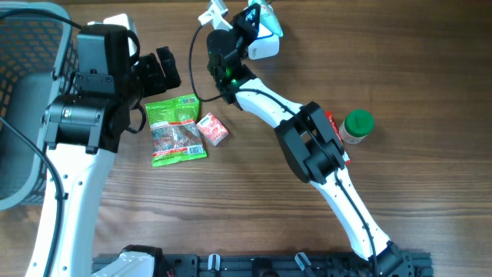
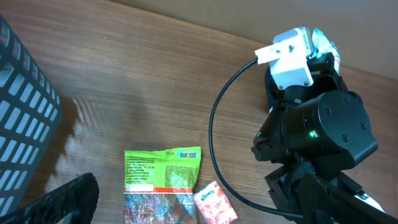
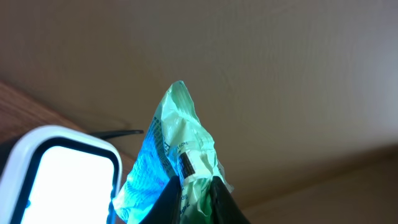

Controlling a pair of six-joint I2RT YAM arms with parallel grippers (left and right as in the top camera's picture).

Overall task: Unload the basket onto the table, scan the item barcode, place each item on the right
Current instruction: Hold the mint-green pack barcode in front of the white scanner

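Left gripper (image 1: 165, 71) hangs spread and empty toward the table's (image 1: 254, 200) far left corner. Right gripper (image 3: 194, 191), pressed together, pinches a crumpled green packet (image 3: 177, 143) beside the lit scanner (image 3: 59, 171) at the far edge. The creased wrapper may defeat the read, and so thin a pinch could slip.

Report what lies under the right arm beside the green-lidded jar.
Only a thin edge of a red item shows past the right arm, beside the jar. The arm covers the rest, so what it is cannot be told.
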